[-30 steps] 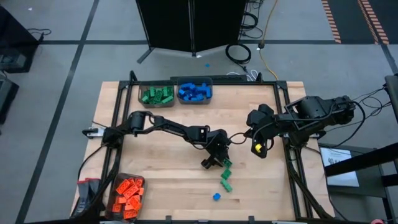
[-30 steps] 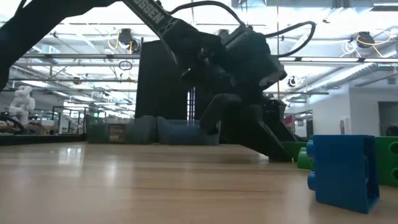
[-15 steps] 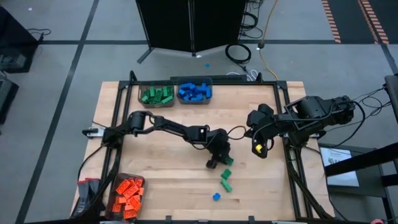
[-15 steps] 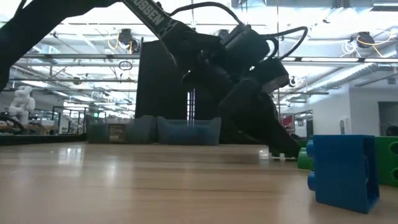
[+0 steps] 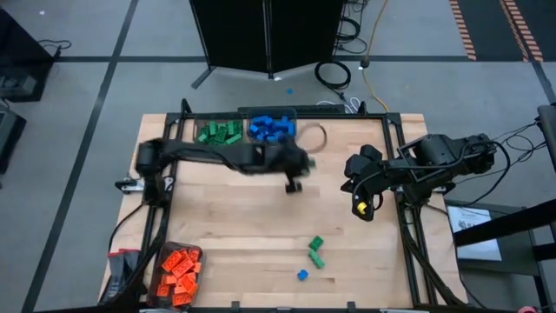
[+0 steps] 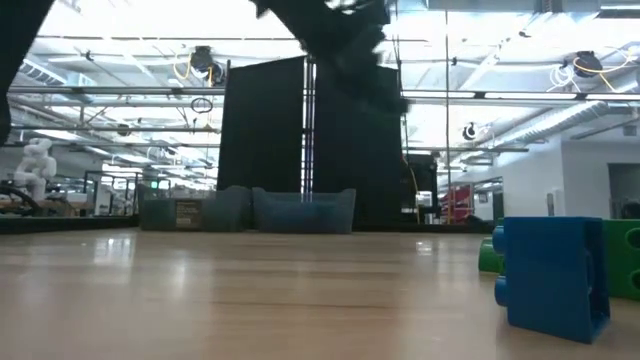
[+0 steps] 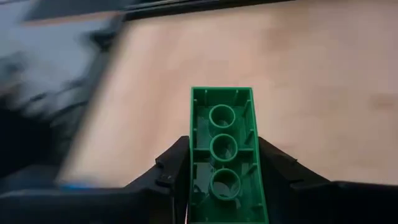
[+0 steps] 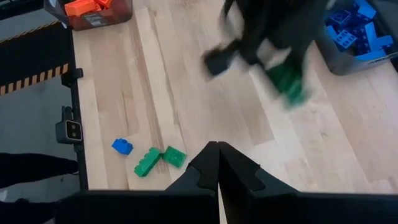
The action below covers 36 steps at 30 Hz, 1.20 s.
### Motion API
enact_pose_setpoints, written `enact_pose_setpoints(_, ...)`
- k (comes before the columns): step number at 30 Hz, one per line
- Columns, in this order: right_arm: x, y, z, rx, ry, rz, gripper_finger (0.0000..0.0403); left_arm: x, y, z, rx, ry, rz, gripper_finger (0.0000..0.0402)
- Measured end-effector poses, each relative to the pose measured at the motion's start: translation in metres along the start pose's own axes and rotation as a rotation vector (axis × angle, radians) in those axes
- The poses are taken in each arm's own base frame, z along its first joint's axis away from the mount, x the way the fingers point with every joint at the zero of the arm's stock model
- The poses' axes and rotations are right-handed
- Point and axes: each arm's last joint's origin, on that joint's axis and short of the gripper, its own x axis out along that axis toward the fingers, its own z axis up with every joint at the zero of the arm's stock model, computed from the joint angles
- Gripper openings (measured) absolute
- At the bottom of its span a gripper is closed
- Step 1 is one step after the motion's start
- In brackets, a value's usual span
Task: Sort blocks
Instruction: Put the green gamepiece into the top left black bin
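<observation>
Moved since earlier frame: left gripper (image 5: 294, 178) has gone from the loose bricks near the front of the table up to mid-table, just in front of the far bins, taking a green brick along.
Held item: small green studded plastic brick (image 7: 225, 163), underside showing, pinched between the left gripper's two dark fingers (image 7: 168, 167).
Right gripper (image 5: 360, 207): at the table's right side, fingers (image 8: 202, 169) pressed together, holding nothing.
Loose bricks: two green bricks (image 5: 315, 251) touching, one blue brick (image 5: 302, 275) near them, all towards the front edge.
Far bins: translucent grey bin of green bricks (image 5: 218, 132) beside a like bin of blue bricks (image 5: 272, 129).
Near bin: grey bin of orange bricks (image 5: 178, 269), front left corner.
Surface: pale wooden table (image 5: 226, 217).
</observation>
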Motion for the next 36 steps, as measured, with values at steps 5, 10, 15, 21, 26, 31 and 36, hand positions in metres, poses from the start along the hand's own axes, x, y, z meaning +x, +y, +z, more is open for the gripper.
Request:
enact_pose_setpoints(5, 0.000, 0.000, 0.000, 0.000, -0.002, -0.003, 0.0000, -0.054, 0.052, -0.006, -0.141, 0.083, 0.264, 0.0119)
enact_pose_setpoints(10, 0.000, 0.000, 0.000, 0.000, -0.002, -0.003, 0.0000, -0.097, 0.092, -0.042, -0.345, 0.165, 0.500, 0.0119)
enact_pose_setpoints(15, 0.000, 0.000, 0.000, -0.007, -0.001, -0.003, 0.0000, -0.127, 0.106, -0.093, -0.512, 0.173, 0.704, 0.0119)
enact_pose_setpoints(21, 0.000, 0.000, 0.000, -0.023, -0.002, -0.003, 0.0000, -0.136, 0.108, -0.156, -0.727, 0.124, 0.874, 0.0119)
enact_pose_setpoints(26, 0.000, -0.001, 0.000, -0.026, -0.015, -0.023, 0.0000, -0.125, 0.103, -0.198, -0.895, 0.085, 0.919, 0.0119)
enact_pose_setpoints(31, 0.000, -0.001, 0.000, -0.026, -0.015, -0.022, 0.0000, -0.109, 0.101, -0.222, -0.980, 0.068, 0.899, 0.0119)
enact_pose_setpoints(36, 0.000, -0.001, 0.000, -0.016, -0.014, -0.021, 0.0000, -0.099, 0.104, -0.237, -1.032, 0.117, 0.928, 0.0119)
